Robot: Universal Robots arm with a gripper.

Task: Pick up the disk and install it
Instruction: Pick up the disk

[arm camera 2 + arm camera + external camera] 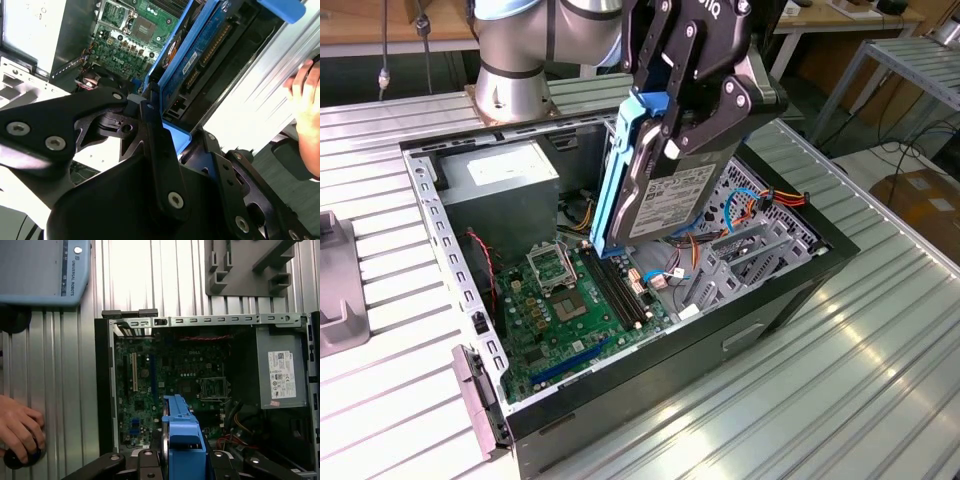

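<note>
Hand point(700, 125) clamped on the disk point(665, 205) over the open computer case point(650, 390); its rails should enter the drive cage point(742, 258) squarely.

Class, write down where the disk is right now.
In the exterior view, the disk stands on edge in the gripper, above the computer case's middle, between the motherboard and the drive cage.
</note>
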